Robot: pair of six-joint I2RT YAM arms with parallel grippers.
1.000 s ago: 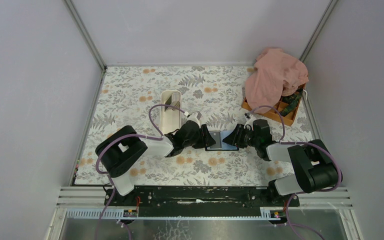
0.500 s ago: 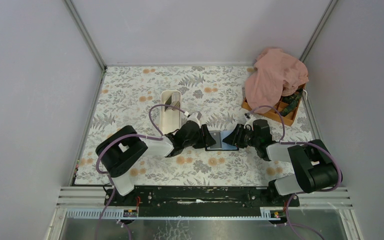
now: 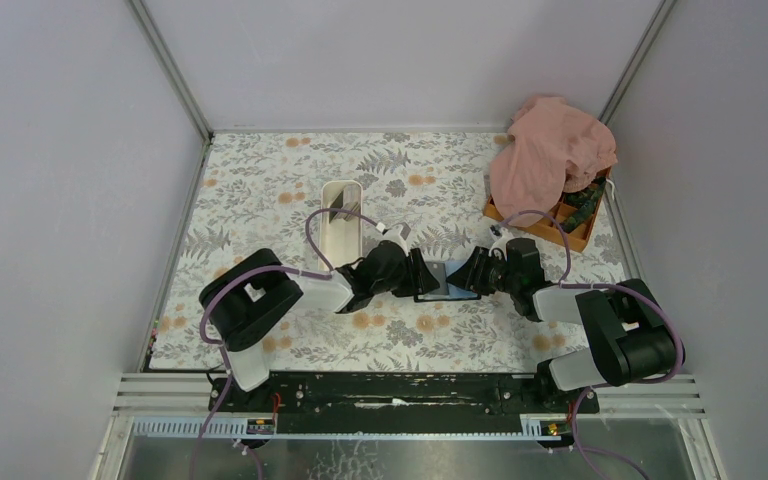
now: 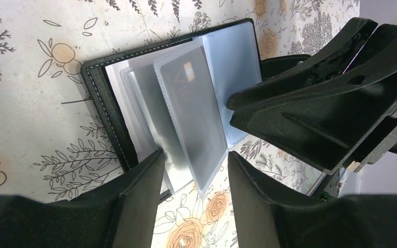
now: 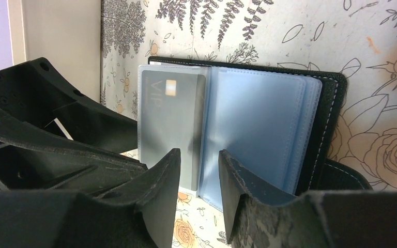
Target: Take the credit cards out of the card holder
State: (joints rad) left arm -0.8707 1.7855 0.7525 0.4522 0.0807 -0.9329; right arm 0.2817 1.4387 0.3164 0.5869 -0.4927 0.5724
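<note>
The card holder [image 3: 440, 282] lies open on the floral table between my two grippers, black cover down, clear sleeves fanned upward [image 4: 186, 103] [image 5: 269, 124]. A grey credit card [image 5: 170, 116] marked VIP sits inside one sleeve [image 4: 194, 108]. My left gripper [image 3: 418, 278] [image 4: 195, 155] is open, its fingers straddling the near edge of the raised sleeves without pinching them. My right gripper [image 3: 465, 277] [image 5: 199, 153] is open too, its tips just over the sleeves' edge from the opposite side. The two grippers nearly meet over the holder.
A long white tray [image 3: 340, 228] [image 5: 62, 31] stands just behind the left gripper. At the back right an orange box [image 3: 572, 232] sits partly under a pink cloth [image 3: 550, 150]. Grey walls enclose the table on three sides.
My left gripper has slid to the right onto the card holder's left edge, covering more of it. The right gripper has stayed put.
</note>
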